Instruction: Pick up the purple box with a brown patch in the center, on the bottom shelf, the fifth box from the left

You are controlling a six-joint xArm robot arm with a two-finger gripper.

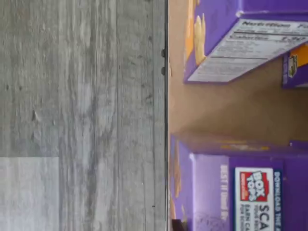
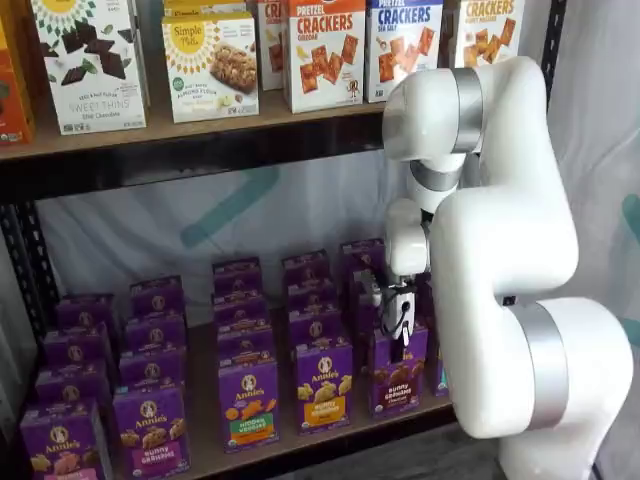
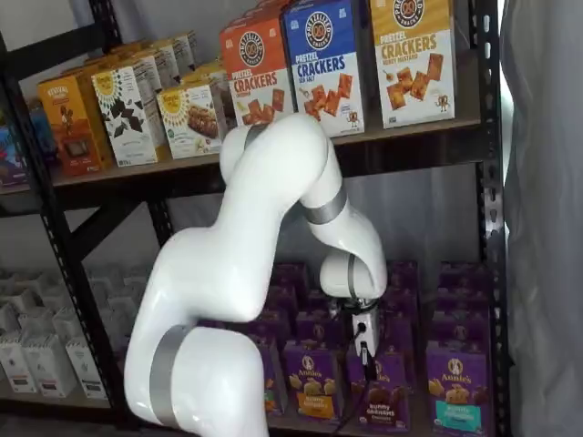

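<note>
The purple box [image 2: 397, 373] with dark brown cookies at its centre stands in the front row on the bottom shelf [image 2: 300, 447]. It also shows in a shelf view [image 3: 383, 393]. My gripper [image 2: 405, 338] hangs just in front of this box's face, its black fingers pointing down. In a shelf view the gripper [image 3: 366, 353] sits over the box's upper left part. No gap between the fingers shows plainly, and no box is in them. The wrist view looks down on the wooden shelf board [image 1: 216, 106] and purple carton tops; dark fingertips just show at the bottom edge there.
Purple cartons stand close on both sides: one with an orange band [image 2: 323, 385] and one with a teal band [image 3: 454, 387]. More purple cartons fill the rows behind. An upper board [image 2: 200, 135] holds cracker cartons. The wrist view shows grey floor [image 1: 82, 96] beyond the shelf edge.
</note>
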